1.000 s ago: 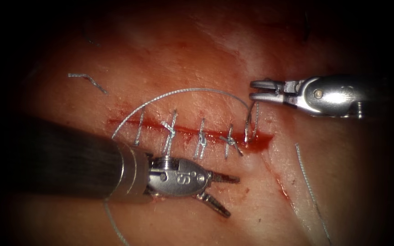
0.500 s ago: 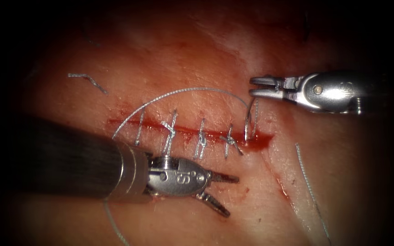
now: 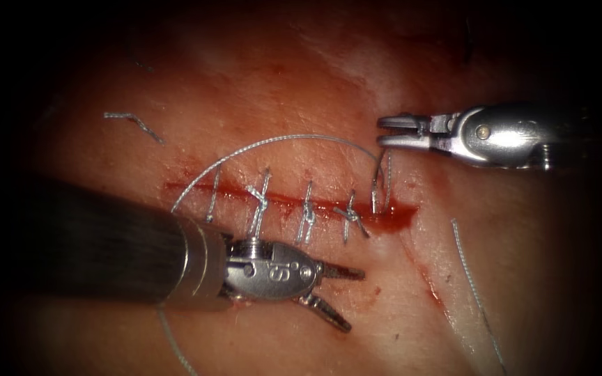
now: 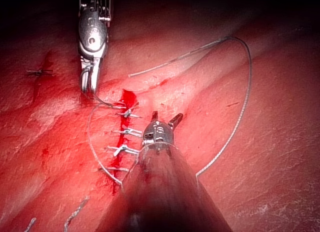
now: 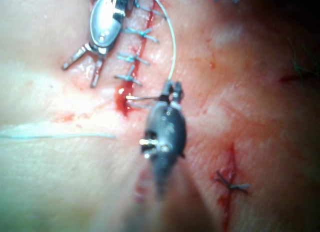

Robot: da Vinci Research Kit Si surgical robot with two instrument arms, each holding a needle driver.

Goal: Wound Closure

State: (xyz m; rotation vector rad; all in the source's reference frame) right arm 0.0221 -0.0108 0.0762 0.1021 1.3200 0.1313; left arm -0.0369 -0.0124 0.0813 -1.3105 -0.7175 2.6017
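Your right tool (image 3: 384, 130) grips the needle (image 3: 377, 184) near its top, its tip sunk in the tissue (image 3: 280, 90) at the cut's (image 3: 196, 186) right end; your left tool (image 3: 343, 296) rests on the near side, spread wide, holding nothing, clear of the stitches.

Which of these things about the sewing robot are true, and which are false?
1. The left gripper is open and holds nothing. True.
2. The right gripper holds a bit of the tissue. False: it is shut on the needle, near the needle's upper end.
3. The needle lies loose, far from the cut. False: its lower end meets the tissue at the cut's right end.
4. Several stitches already cross the cut. True.
5. The red fluid pools at the cut's left end. False: it pools at the right end.
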